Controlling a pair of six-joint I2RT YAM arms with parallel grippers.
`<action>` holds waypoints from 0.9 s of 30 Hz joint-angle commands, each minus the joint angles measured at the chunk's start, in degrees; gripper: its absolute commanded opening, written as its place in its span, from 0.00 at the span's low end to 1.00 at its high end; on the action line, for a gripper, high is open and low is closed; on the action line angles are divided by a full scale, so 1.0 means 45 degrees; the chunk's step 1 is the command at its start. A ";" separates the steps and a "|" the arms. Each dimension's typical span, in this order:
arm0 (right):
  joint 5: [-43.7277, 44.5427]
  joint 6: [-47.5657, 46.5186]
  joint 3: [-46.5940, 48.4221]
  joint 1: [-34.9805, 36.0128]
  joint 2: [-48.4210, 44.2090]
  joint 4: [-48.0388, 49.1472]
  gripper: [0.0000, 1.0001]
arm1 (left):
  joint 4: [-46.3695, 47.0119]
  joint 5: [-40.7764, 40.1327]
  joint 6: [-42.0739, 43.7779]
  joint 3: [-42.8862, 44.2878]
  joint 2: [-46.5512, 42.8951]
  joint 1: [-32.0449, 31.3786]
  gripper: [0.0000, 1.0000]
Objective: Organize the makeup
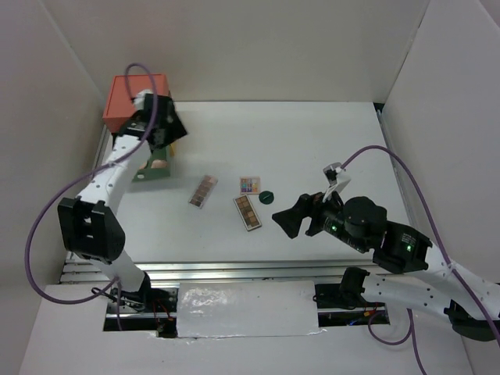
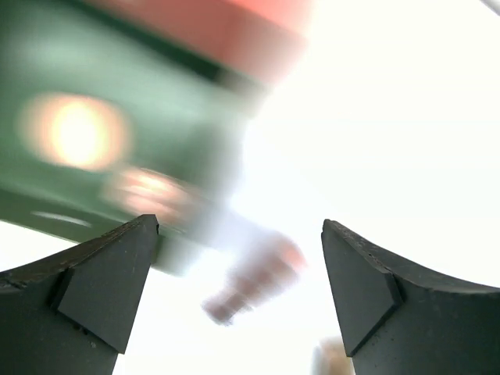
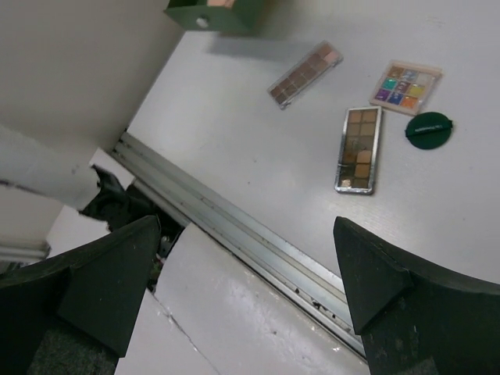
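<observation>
Though all blur beyond wide-open, empty left gripper (image 2: 241,226), looks like green plastic drawer (image 2: 133,148). Right gripper (image 3: 246,226) gaping, empty; past metal edge rail (image 3: 195,199) beyond its jaws, flat brown eyeshadow palette (image 3: 359,148) near dark green round compact (image 3: 429,130).

Left wrist view blurred, overexposed — others sharp

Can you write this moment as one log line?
left gripper open near green drawer | right gripper open, empty | pinkish palette, brown palette, multicolour palette, compact loose on table

no legible text (palettes unmarked), no labels
</observation>
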 commanded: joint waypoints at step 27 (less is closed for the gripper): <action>0.4043 0.2790 0.0019 0.0025 -0.3274 -0.1767 1.00 | 0.1400 0.0518 0.3080 0.3633 0.7238 -0.9735 0.95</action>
